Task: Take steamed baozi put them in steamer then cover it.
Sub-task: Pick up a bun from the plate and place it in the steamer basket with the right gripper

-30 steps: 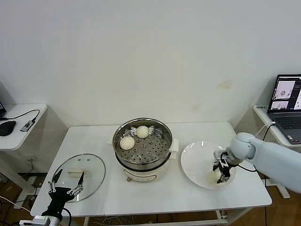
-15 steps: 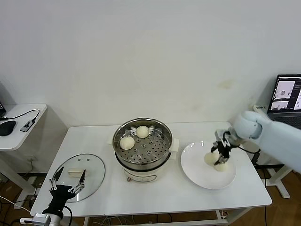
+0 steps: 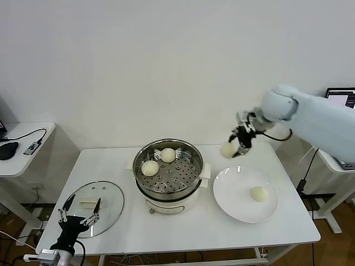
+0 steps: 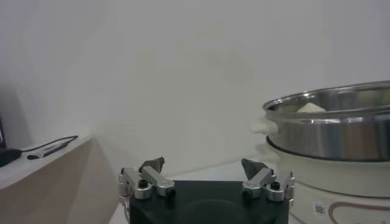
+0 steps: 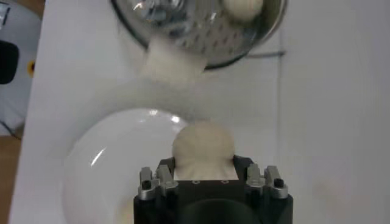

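Observation:
My right gripper (image 3: 234, 148) is shut on a cream-white baozi (image 3: 226, 150), held in the air above the table between the steamer (image 3: 191, 185) and the plate. In the right wrist view that baozi (image 5: 203, 146) fills the jaws of the right gripper (image 5: 203, 163). Two baozi (image 3: 149, 168) (image 3: 168, 155) lie on the steamer's perforated tray. One more baozi (image 3: 258, 193) sits on the white plate (image 3: 233, 191). The glass cover (image 3: 108, 194) lies flat at the table's front left. My left gripper (image 3: 79, 213) hangs open at the cover's near edge, holding nothing.
A side table with a mouse and cable (image 3: 22, 145) stands at the left. A laptop (image 3: 339, 94) shows behind my right arm. From the left wrist, the open left gripper (image 4: 203, 165) faces the bare room wall, with the steamer off to the right.
My right gripper has lifted one baozi off the plate and carried it up and back toward the steamer side. One baozi stays on the plate. The left arm has barely moved.

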You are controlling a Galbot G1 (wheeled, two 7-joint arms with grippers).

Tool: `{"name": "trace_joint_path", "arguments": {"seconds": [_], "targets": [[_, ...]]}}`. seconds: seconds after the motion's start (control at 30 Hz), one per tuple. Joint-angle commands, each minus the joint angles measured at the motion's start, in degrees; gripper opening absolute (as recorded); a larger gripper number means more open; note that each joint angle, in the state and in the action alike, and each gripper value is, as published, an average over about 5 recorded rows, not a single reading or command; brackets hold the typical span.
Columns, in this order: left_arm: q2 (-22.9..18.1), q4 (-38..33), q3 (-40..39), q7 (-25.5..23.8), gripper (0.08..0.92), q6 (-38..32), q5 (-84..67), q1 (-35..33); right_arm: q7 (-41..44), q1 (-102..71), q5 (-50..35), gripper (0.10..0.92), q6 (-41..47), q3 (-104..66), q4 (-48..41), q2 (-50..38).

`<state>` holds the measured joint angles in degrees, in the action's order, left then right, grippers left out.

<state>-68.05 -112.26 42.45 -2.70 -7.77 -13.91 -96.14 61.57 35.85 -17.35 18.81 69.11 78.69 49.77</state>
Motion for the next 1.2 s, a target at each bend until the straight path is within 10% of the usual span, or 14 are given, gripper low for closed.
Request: {"name": "trace_joint_path", "arguments": {"seconds": [0.03,0.53,1.2], "targets": [[-0.4,-0.1,0.1,0.0,0.823,0.0,0.0,0.0,-1.3,3.2,-3.6,0.603,-5.1,3.2,-1.5,16.4],[-1.7,-0.7,1.8,0.4,0.823,-0.4,-0.3,-0.4,-2.3,-3.2,9.7,0.608,-27.6,7.5,-4.1,24.4],[-2.2,-1.2,2.2,0.7,0.823,-0.5,-0.4,-1.0,-1.9,-6.4,16.6,0.618,-33.0,8.0,-4.9,25.4]]}}
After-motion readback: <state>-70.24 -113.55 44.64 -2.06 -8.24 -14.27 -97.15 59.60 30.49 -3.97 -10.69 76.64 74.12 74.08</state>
